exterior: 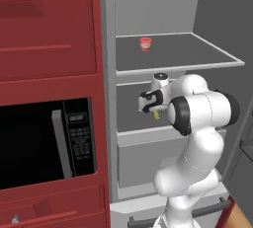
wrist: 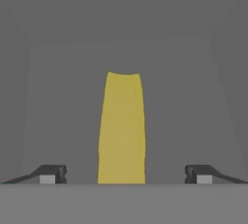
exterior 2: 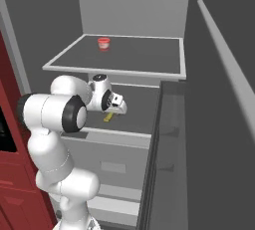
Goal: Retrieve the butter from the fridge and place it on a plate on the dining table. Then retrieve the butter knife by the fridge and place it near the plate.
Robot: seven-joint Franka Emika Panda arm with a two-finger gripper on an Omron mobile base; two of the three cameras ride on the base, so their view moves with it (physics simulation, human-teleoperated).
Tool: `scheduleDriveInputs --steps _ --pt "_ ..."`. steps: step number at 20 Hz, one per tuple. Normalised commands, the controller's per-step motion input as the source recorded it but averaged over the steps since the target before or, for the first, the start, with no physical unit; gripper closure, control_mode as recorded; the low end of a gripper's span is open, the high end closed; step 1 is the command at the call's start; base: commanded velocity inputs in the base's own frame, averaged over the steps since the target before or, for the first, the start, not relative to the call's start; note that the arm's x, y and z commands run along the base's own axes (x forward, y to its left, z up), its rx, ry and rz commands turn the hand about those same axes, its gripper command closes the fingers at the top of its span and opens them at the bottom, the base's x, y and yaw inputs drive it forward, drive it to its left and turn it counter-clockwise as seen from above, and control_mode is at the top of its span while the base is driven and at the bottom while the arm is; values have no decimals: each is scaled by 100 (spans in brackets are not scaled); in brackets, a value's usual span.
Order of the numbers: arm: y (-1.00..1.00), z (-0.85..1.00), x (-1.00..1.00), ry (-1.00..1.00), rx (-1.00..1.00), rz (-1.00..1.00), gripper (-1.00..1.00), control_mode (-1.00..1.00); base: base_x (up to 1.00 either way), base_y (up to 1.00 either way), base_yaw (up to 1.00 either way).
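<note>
Lying on the fridge's (exterior 2: 219, 50) middle shelf, the butter (wrist: 121, 128) is running lengthwise straight ahead between the gripper's (wrist: 125, 174) released, wide-spread fingertips (wrist: 52, 173), which are flanking its near end without touching. A red cup (exterior: 145, 43) is sitting on the shelf above.

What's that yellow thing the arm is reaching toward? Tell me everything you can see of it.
It is the butter, a small, thin, plain yellow stick with a matte look. It lies flat on the grey middle shelf inside the open fridge, one shelf below a red-and-white cup. In the hand view it runs lengthwise away from the camera, centred between the open gripper's two fingertips, which sit apart on either side without touching it.
</note>
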Motion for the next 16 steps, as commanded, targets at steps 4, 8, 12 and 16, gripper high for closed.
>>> scheduleDriveInputs --steps 4,8,12,16 --pt "0 -35 0 0 3 0 100 -100 0 0 0" --pt "6 -24 0 2 3 0 100 -100 0 0 0" --pt "-14 -41 0 0 -4 0 100 -100 0 0 0" --pt "-42 -30 0 -1 0 3 100 -100 0 0 0"
